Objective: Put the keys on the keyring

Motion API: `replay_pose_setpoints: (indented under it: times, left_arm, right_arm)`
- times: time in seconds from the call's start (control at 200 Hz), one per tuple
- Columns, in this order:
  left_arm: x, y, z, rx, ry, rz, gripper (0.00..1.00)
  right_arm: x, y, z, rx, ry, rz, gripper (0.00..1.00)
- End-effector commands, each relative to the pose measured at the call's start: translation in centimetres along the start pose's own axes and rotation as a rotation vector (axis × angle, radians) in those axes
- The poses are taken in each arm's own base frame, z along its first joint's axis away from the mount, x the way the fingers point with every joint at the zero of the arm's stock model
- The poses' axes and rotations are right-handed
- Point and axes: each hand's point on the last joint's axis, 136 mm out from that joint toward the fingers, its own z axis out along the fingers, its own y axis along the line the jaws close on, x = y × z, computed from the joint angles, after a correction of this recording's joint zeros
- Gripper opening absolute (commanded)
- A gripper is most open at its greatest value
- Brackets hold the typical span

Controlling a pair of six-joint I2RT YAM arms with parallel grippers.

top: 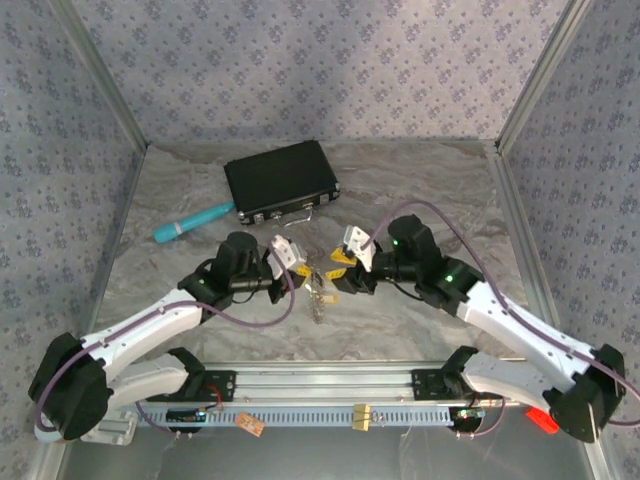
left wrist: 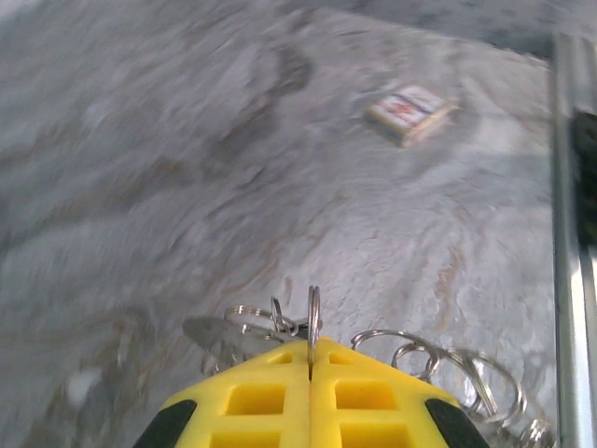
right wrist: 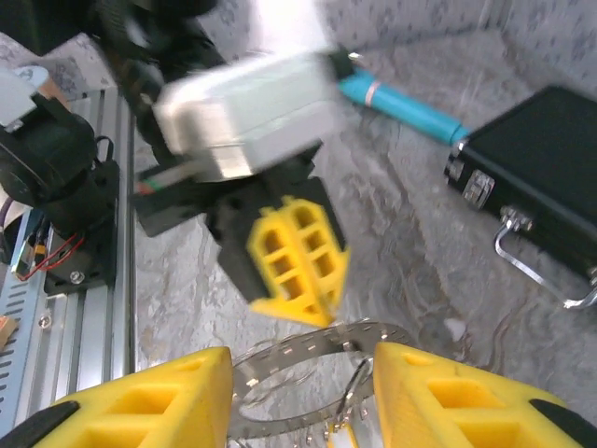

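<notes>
Currently left gripper (left wrist: 311, 353) is clamped shut on the keyring (right wrist: 303, 343), steadying it edge-on between its fingertips, while right gripper (right wrist: 300, 378) sits spread, fingers either side of it, likely readying to take it over.

Blue-grey patterned walls (top: 300, 60) enclose a table (top: 190, 200) covered in a wrinkled grey marbled sheet.

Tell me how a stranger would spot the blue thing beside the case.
Look to the back of the table, where a black case lies. Just off its left end rests a turquoise pen, lying slanted on the surface. It is the only slim, bright blue item there.
</notes>
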Motion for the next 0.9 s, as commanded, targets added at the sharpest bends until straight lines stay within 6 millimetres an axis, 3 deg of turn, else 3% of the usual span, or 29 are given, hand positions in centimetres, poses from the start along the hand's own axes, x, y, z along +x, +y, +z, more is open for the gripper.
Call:
replay_pose_setpoints:
  times: [0.0,0.18,0.505,0.745,0.894]
  left_arm:
    - [-1.7,3.0,-1.4,-0.202,0.017,-0.328,0.00]
    - [-1.9,3.2,-1.6,-0.267,0.080,-0.581,0.00]
    - [-2.2,2.8,-1.5,-0.331,0.220,-0.900,0.00]
    - [-2.7,1.7,-1.4,-0.311,0.247,-1.051,0.00]
    - [-1.8,0.8,-2.1,-0.338,0.319,-1.221,0.00]
  right_arm:
    - [1.8,2.0,0.3,-0.033,0.039,0.018,0.42]
    - [1.5,5.0,2.9,-0.043,-0.047,-0.011,0.31]
    - [1.7,5.2,6.1,0.027,-0.140,-0.019,0.32]
    - [3.7,1.8,7.4,0.188,-0.119,-0.034,0.28]
    - [4.8,-0.2,7.3,0.273,-0.119,-0.056,0.27]
